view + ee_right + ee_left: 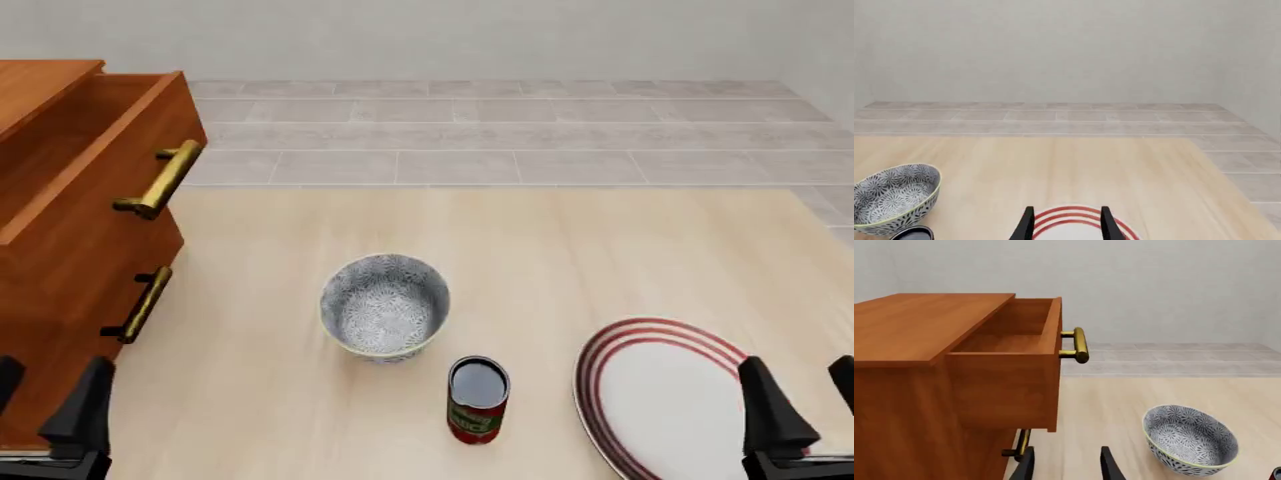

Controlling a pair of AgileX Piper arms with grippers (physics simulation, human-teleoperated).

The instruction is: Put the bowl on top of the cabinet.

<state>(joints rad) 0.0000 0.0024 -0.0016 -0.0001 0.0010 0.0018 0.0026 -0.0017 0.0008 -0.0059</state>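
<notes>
The bowl [384, 305] sits upright on the table [561, 260], near the middle, well apart from both arms and with nothing touching it. The can [478, 398] stands just beside it on the near side, and the plate [661, 395] lies farther to the right. The cabinet [67, 240] stands at the left edge of the table with its top drawer [114, 150] pulled out, so the flat top is smaller than the whole footprint suggests.

Your left tool [47, 405] hangs low in front of the cabinet, jaws parted and holding nothing. Your right tool [798, 395] hovers over the plate's near edge, also parted and empty.

Treat the bowl as a rigid, glazed piece: probably light enough for one arm, but smooth and likely to slip if you squeeze the curved outside wall. It may also chip if it knocks the cabinet edge. Your best hold is the rim [1187, 412]: one finger inside, one outside, pinching the wall straight down. Take the side away from the can so you have room. The left arm looks the better choice, being nearer the cabinet.
</notes>
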